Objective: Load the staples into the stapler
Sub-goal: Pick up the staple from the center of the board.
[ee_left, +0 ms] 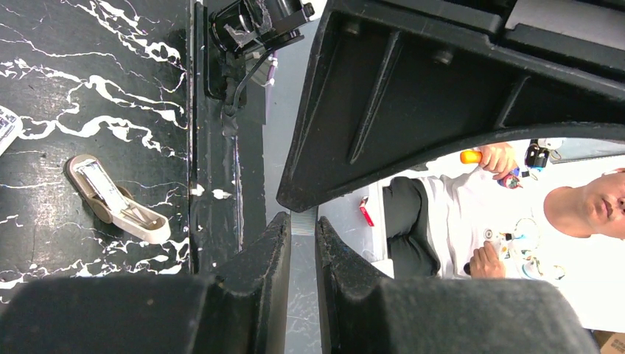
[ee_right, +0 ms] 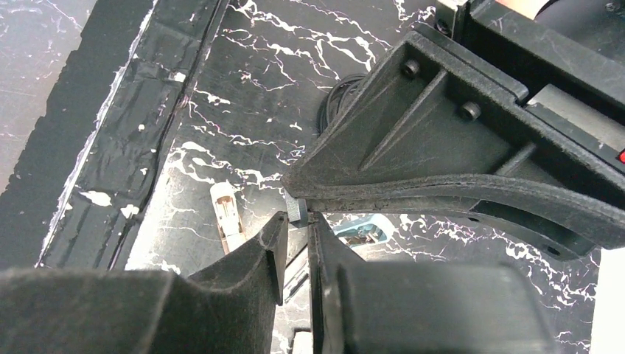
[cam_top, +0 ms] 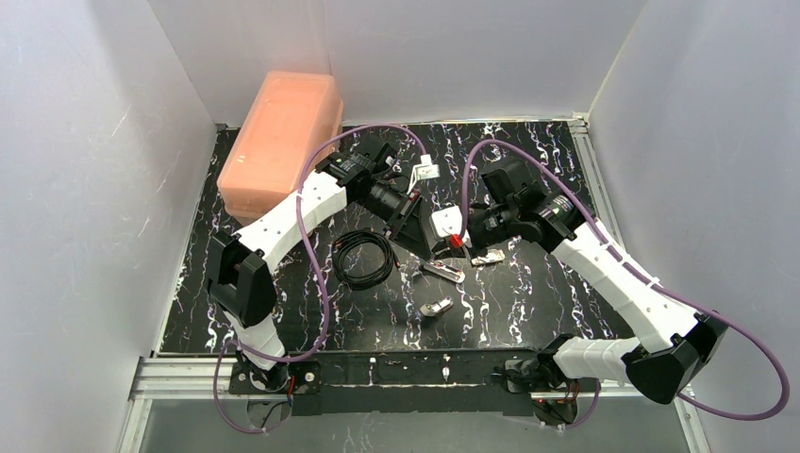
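The small grey ribbed strip of staples (ee_right: 297, 210) is pinched in the tips of the left gripper (ee_left: 302, 232), right at the narrow gap of the right gripper (ee_right: 296, 243); I cannot tell if those fingers press it. The light-blue plastic stapler (ee_right: 365, 230) lies on the black marbled table (ee_right: 243, 96) just beneath. The right wrist view shows the strip, while in the top view the grippers hide it.

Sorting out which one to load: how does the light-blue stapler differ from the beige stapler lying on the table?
The light-blue stapler has a blue shell; the beige stapler is cream-coloured. The light-blue stapler is partly hidden behind the right tool; the beige stapler lies in full view. Both show metal inside.
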Tool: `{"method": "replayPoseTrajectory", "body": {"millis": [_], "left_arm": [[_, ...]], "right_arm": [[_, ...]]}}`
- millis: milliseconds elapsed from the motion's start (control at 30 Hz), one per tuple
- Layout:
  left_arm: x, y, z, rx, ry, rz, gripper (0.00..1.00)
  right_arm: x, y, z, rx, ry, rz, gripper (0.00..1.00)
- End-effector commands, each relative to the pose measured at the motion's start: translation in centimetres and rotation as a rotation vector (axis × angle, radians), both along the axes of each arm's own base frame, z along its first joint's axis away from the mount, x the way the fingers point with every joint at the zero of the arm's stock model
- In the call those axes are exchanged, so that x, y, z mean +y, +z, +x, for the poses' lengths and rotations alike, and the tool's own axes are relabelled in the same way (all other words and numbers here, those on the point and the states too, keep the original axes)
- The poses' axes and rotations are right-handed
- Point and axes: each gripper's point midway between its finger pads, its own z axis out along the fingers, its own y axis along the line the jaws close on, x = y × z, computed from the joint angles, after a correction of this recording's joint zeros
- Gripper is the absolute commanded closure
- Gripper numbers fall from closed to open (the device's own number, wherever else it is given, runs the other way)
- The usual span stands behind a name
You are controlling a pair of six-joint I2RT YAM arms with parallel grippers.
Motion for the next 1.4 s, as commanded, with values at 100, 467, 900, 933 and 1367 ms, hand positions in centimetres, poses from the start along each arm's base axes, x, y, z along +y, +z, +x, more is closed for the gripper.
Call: {"method": "replayPoseTrajectory", "body": {"millis": [100, 467, 900, 933, 1367], "left_arm": [[-0.3, 1.3, -0.2, 0.01, -0.017, -0.029, 0.9], [-0.3, 1.3, -0.2, 0.009, -0.016, -0.028, 0.89], [0.3, 1.2, 0.5, -0.236, 0.004, -0.06, 0.66], [0.4, 1.1, 0.6, -0.262, 0.011, -0.065, 0.66], [3.5, 1.7, 6.3, -0.634, 0.243, 0.064, 0.48]], "right_arm": [[0.6, 1.7, 0.1, -0.042, 0.013, 0.042, 0.78], [0.6, 1.4, 0.0, -0.044, 0.013, 0.033, 0.88], [0.4, 0.9, -0.3, -0.023, 0.007, 0.026, 0.96], [0.3, 0.8, -0.3, -0.019, 0.003, 0.025, 0.97], [0.3, 2.5, 0.9, 0.101, -0.121, -0.01, 0.97]]}}
